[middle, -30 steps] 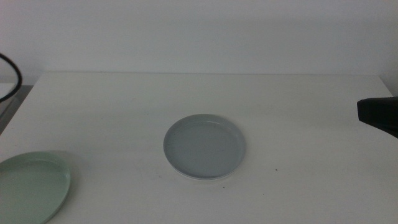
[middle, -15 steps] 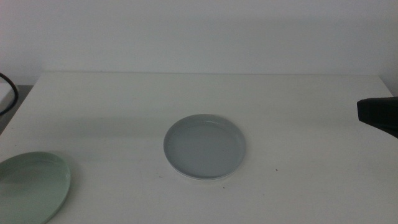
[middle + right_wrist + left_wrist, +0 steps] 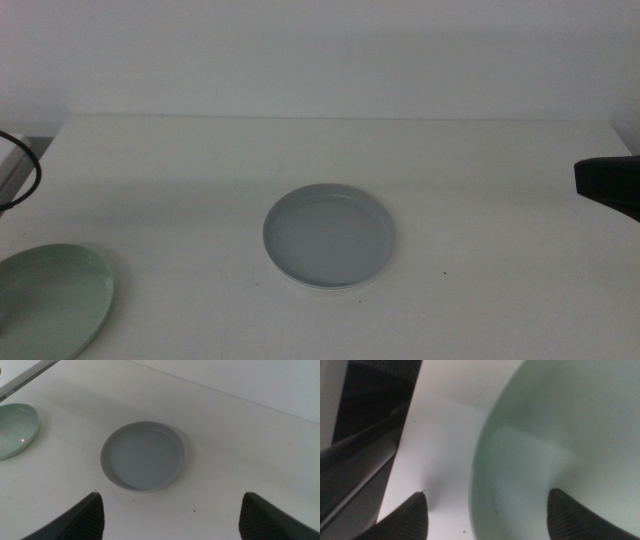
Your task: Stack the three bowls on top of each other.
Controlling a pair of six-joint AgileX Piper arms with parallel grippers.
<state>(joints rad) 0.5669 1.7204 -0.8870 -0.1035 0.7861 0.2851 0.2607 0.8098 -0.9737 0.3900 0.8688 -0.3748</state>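
The grey bowl (image 3: 328,236) sits at the table's middle and also shows in the right wrist view (image 3: 143,456). A thin white edge (image 3: 330,288) shows under its near side; the white bowl seems to lie beneath it. The mint green bowl (image 3: 50,300) lies at the near left corner. My left gripper (image 3: 487,492) is open, low over the mint bowl (image 3: 555,435), with the bowl's rim between the jaws; it is out of the middle view. My right gripper (image 3: 171,494) is open and empty, held back from the grey bowl at the right edge (image 3: 607,187).
The white table (image 3: 480,160) ends at a pale wall behind. A black cable (image 3: 30,180) of the left arm loops at the left edge. In the left wrist view a dark gap (image 3: 370,415) lies beyond the table's left edge.
The black cable at the left edge has moved down toward the near side. The bowls and the right gripper have stayed in place.
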